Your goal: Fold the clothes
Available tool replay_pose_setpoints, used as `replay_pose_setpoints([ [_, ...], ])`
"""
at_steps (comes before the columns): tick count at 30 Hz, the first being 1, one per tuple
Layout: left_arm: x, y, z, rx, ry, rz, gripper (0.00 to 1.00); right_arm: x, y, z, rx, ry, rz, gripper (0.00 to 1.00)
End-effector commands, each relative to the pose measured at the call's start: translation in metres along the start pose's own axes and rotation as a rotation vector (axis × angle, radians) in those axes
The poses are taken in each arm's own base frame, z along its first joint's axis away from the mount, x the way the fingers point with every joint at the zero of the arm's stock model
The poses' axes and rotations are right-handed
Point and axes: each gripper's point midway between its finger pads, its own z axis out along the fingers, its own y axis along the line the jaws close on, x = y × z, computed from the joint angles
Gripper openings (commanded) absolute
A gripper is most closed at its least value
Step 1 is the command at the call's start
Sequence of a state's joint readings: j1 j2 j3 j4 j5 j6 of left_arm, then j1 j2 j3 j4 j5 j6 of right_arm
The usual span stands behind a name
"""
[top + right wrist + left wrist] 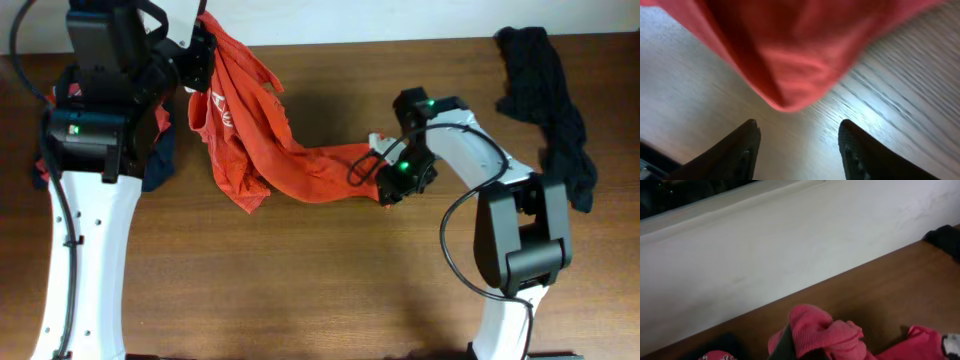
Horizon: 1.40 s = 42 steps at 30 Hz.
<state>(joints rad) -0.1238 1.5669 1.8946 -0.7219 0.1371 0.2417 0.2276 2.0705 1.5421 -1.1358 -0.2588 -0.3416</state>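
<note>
A red shirt (pixel 262 140) with white print lies stretched across the wooden table, one end lifted at the back left. My left gripper (pixel 205 45) is shut on that lifted end; the bunched red cloth (pixel 825 332) shows in the left wrist view. My right gripper (pixel 385 180) is open and empty, low over the table at the shirt's right end. In the right wrist view the shirt's corner (pixel 790 60) hangs just ahead of the two open fingers (pixel 797 135).
A black garment (pixel 545 90) lies crumpled at the back right. A dark blue and red pile (pixel 160 150) sits at the left beside the left arm. A white wall (pixel 790 245) runs behind the table's back edge.
</note>
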Motion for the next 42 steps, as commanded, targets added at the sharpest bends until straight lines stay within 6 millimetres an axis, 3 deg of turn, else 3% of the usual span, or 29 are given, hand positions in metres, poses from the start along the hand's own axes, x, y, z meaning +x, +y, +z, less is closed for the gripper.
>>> replay_pose_setpoints([
  [1,-0.002,0.004,0.006,-0.01,-0.002,-0.01,0.01,0.001,0.016,0.016,0.0,0.018,-0.119,0.56],
  [7,-0.001,0.004,0.008,-0.009,0.002,-0.01,0.01,-0.01,0.018,0.033,0.055,-0.021,-0.164,0.62],
  [14,0.0,0.004,0.008,-0.008,0.005,-0.01,0.01,-0.022,-0.014,0.034,0.227,-0.062,-0.091,0.61],
  [28,0.0,0.004,0.008,-0.008,0.005,-0.011,0.01,-0.022,-0.044,0.024,0.298,-0.087,-0.02,0.28],
  [32,0.0,0.003,0.008,-0.007,0.004,-0.011,0.01,-0.018,-0.056,0.015,0.296,-0.084,0.019,0.23],
  [36,0.0,0.003,0.008,-0.005,0.004,-0.011,0.01,-0.02,-0.063,0.001,0.291,-0.092,0.043,0.09],
  [42,0.0,0.003,0.008,-0.004,0.007,-0.012,0.01,-0.029,-0.055,-0.014,0.252,-0.117,0.025,0.11],
])
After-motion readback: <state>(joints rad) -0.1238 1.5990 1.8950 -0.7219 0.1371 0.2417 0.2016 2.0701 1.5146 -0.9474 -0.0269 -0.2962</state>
